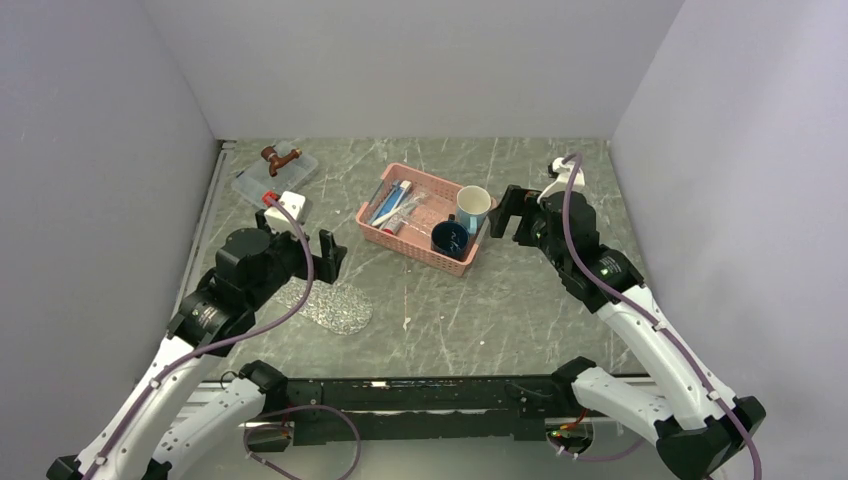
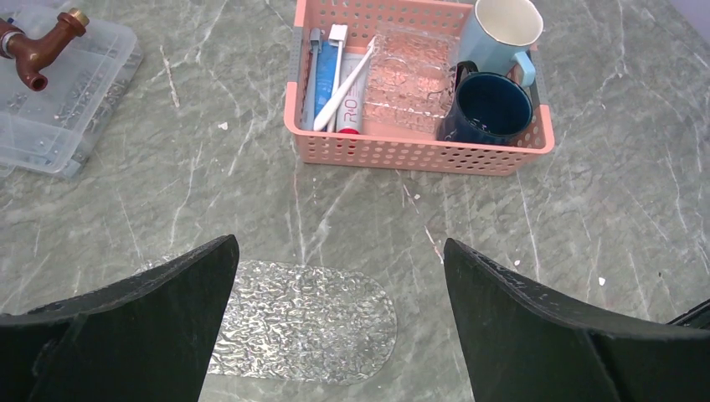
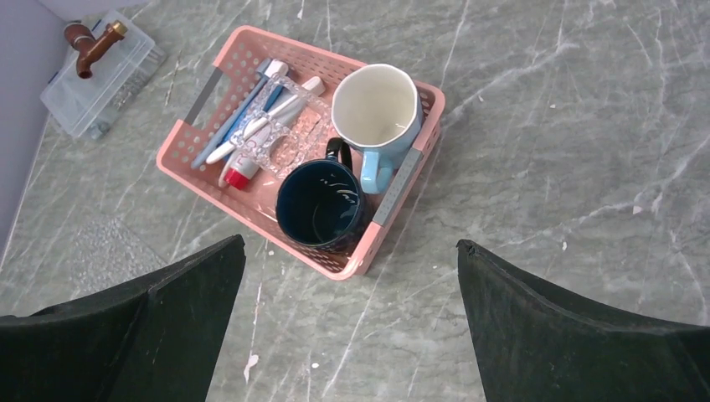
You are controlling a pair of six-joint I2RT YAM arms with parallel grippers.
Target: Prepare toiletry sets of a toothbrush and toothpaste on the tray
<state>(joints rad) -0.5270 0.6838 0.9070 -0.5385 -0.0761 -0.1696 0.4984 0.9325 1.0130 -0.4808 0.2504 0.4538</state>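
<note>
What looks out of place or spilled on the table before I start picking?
Nothing spilled or tipped: the dark blue mug and light blue mug stand upright in the pink basket. One oddity: a brown tap fitting lies on the clear lidded box, far left.

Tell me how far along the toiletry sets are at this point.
Done: nothing yet. The tray lies bare. In hand: nothing, as both arms' jaws stand open and empty. Left: everything. The toothbrushes and toothpaste tubes lie in the pink basket and must be moved onto the tray.
</note>
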